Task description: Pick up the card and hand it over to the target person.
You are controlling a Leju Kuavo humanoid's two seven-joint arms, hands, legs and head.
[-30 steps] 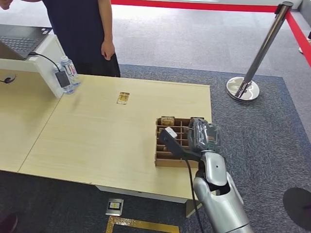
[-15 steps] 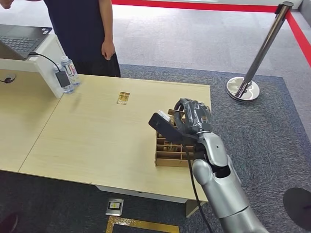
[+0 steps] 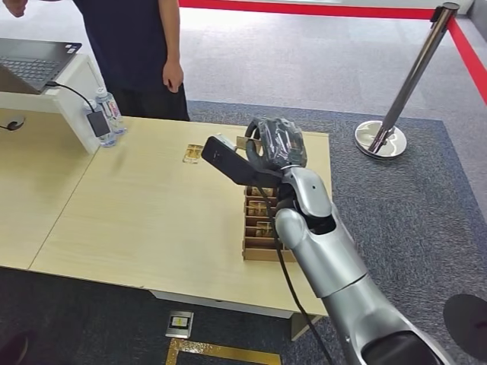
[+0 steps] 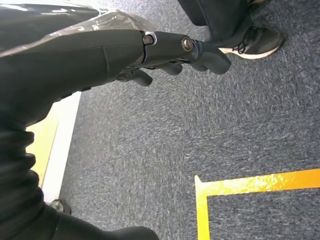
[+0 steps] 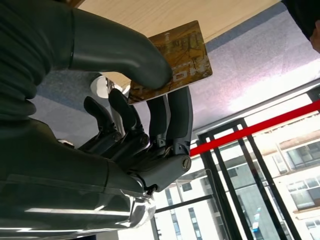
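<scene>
Head view: card (image 5: pixel 177 57) seemingly behind right hand (image 3: pixel 275 142).

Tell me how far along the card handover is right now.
Done: the right hand has picked up a card, pinched between thumb and fingers, and is raised above the divided box. In hand: carrying it toward the person behind the table. Left: reaching them and passing it over.

The card (image 5: pixel 177 57) is a thin rectangle with a gold-brown, mottled printed face, pinched between the thumb and fingers (image 5: pixel 177 117) of the right hand (image 5: pixel 143 125). In the right wrist view it sits in the upper middle of the frame, tilted, its far end projecting free beyond the thumb.
</scene>
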